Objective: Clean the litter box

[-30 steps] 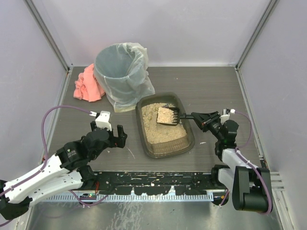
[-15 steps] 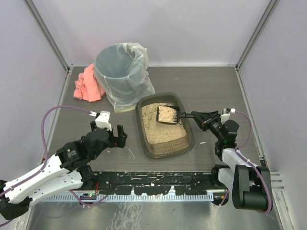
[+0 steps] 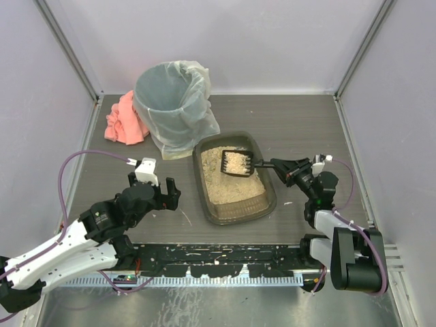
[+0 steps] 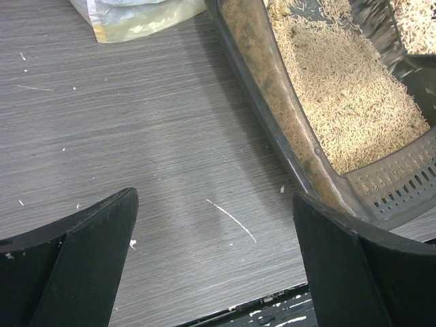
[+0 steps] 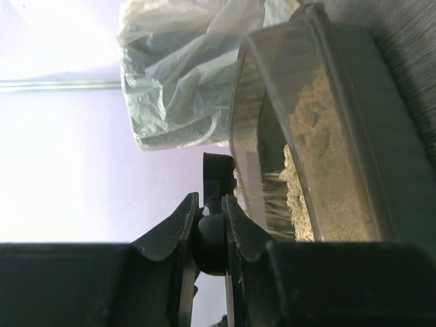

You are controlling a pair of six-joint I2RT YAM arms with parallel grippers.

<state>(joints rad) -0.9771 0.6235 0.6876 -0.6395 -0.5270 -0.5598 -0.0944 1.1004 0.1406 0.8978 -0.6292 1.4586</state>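
Note:
The litter box (image 3: 267, 202) is a shallow dark tray of beige litter in the middle of the table; it also shows in the left wrist view (image 4: 286, 129) and the right wrist view (image 5: 361, 136). My right gripper (image 3: 278, 165) is shut on the handle of a black slotted scoop (image 3: 237, 163), which holds a heap of litter above the tray's far end. In the right wrist view the fingers (image 5: 184, 225) clamp the black handle (image 5: 212, 238). My left gripper (image 3: 169, 193) is open and empty, well above the table to the left of the tray.
A tall round bin (image 3: 170, 102) with a whitish plastic liner stands behind the tray to the left. A pink cloth (image 3: 122, 119) lies left of the bin. Grey walls close in the table on three sides. A black rail (image 3: 218, 262) runs along the near edge.
The scoop with its litter has risen a little. The left arm has not moved.

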